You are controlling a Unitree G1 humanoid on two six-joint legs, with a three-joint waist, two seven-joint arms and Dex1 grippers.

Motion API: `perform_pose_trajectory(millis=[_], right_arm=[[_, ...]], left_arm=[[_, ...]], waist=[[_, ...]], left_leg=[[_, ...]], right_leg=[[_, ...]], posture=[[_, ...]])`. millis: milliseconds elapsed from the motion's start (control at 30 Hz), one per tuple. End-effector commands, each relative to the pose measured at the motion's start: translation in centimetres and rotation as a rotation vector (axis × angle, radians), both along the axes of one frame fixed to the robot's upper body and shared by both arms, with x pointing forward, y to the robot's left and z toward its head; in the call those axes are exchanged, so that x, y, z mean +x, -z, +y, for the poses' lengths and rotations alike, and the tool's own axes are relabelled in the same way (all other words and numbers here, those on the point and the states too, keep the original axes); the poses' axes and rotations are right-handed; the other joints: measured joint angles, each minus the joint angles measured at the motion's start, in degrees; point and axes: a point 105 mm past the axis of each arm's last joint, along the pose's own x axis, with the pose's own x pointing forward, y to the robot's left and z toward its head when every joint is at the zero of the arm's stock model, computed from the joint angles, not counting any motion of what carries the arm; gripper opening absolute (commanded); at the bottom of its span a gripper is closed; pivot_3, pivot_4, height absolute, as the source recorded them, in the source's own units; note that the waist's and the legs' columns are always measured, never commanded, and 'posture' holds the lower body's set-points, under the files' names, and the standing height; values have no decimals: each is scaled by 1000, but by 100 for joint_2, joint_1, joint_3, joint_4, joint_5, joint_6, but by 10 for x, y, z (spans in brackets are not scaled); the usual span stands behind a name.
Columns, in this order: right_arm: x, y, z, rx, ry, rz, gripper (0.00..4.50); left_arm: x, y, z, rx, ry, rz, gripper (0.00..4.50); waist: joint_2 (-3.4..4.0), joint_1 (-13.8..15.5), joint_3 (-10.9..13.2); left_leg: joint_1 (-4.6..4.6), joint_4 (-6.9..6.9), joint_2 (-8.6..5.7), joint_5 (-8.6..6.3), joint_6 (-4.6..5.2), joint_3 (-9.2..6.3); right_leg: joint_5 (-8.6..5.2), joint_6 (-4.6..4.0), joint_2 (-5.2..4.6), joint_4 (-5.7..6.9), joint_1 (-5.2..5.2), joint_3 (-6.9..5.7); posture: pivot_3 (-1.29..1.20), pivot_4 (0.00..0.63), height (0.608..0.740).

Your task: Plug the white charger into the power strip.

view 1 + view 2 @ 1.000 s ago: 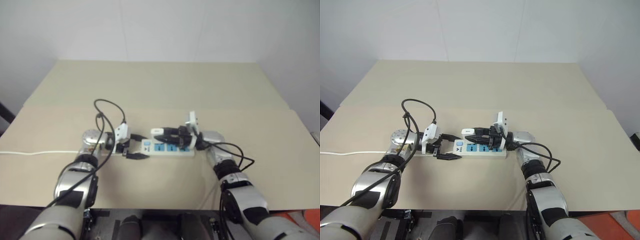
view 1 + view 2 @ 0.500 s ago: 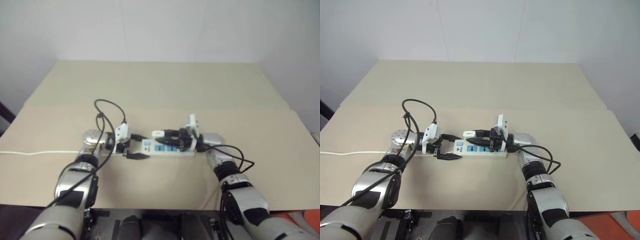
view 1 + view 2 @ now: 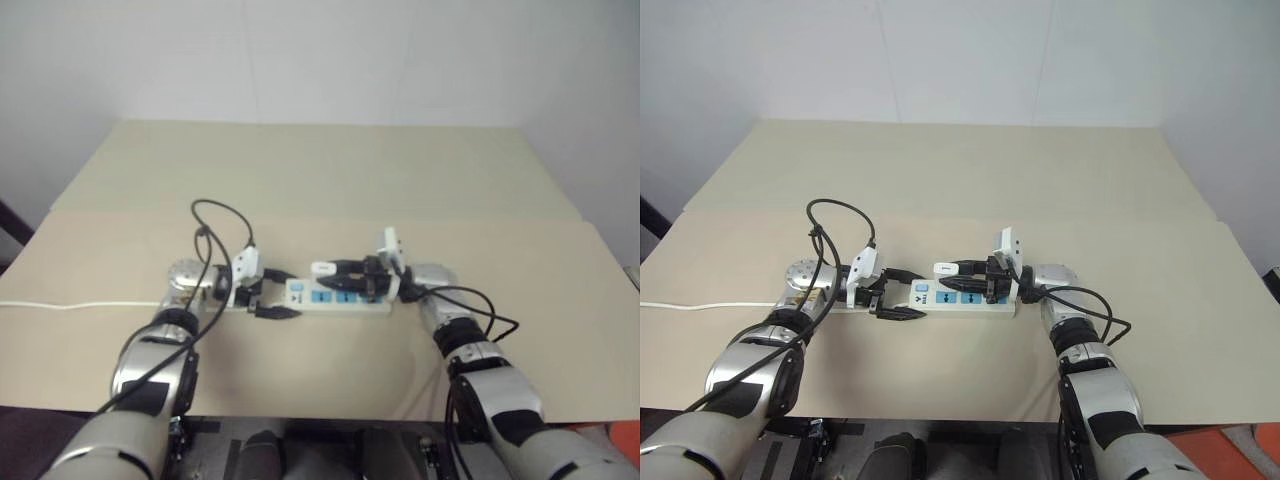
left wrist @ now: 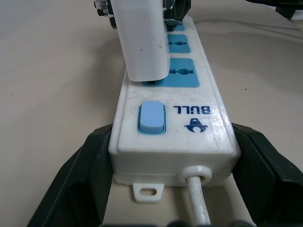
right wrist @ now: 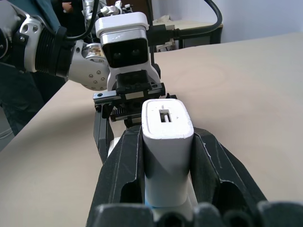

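Note:
The power strip [image 3: 345, 299] lies flat across the table [image 3: 320, 170], its blue switch [image 4: 151, 117] at its left end. My left gripper [image 3: 285, 293] is shut on that switch end, one black finger on each long side [image 4: 90, 161]. The white charger [image 3: 946, 268] is held in my shut right gripper [image 3: 952, 272], which reaches in level from the right above the strip. In the left wrist view the white charger [image 4: 142, 42] stands over the blue socket nearest the switch, its lower end at the socket face [image 4: 182, 73]. Whether the prongs are in the socket is hidden.
The strip's white cord [image 3: 60, 305] runs left to the table's edge. Black cables loop above my left wrist [image 3: 225, 215] and beside my right wrist [image 3: 485, 300]. Bare beige table surface lies all around, with a seam across its middle.

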Motion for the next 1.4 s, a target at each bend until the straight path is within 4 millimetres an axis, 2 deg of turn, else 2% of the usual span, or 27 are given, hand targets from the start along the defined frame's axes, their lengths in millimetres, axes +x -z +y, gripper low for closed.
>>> perform_pose_trajectory(millis=[33, 300, 500, 700, 933, 1167, 1400], right_arm=[[4, 12, -27, -67, 71, 18, 1098], [3, 5, -18, -72, 39, -43, 1098], [2, 8, -15, -127, 17, -57, 1098], [7, 17, -10, -201, 38, -39, 1098], [8, 37, -17, -264, 87, 50, 1098], [7, 43, -21, -274, 76, 116, 1098], [6, 43, -21, -265, 78, 89, 1098]], left_arm=[[-1, -2, 4, 32, 23, -22, 3269], [-1, -3, 0, 25, 29, -25, 3269], [-1, -3, 1, 30, 29, -23, 3269], [-1, -2, 2, 31, 28, -18, 3269], [-1, -2, 3, 32, 24, -13, 3269], [-1, -2, 4, 38, 23, -11, 3269], [-1, -2, 3, 37, 26, -12, 3269]], waist=[[0, 1, 0], [0, 3, 0], [0, 1, 0], [0, -15, 0], [0, -40, 0], [0, -44, 0], [0, -44, 0]], left_leg=[[0, 0, 0, 0, 0, 0], [-1, 0, 0, 0, 0, 0], [0, 0, 0, 0, 0, 0], [7, 0, 0, 0, 0, 0], [60, -8, 1, 0, 0, 0], [87, -35, 0, 0, -1, 0], [89, -35, 0, 0, -1, 0]], right_leg=[[0, 0, 0, 0, 0, 0], [0, 0, 0, -2, 0, 0], [0, 0, 0, -1, 0, 0], [-1, 0, 1, 0, 5, 0], [-3, -2, 1, -5, 54, 0], [-6, -7, 3, -6, 66, 2], [-8, -9, 3, -7, 67, 2]], posture=[[0, 150, 740], [0, 150, 740], [0, 150, 740], [0, 150, 740], [0, 150, 740], [0, 150, 740], [0, 150, 740]])
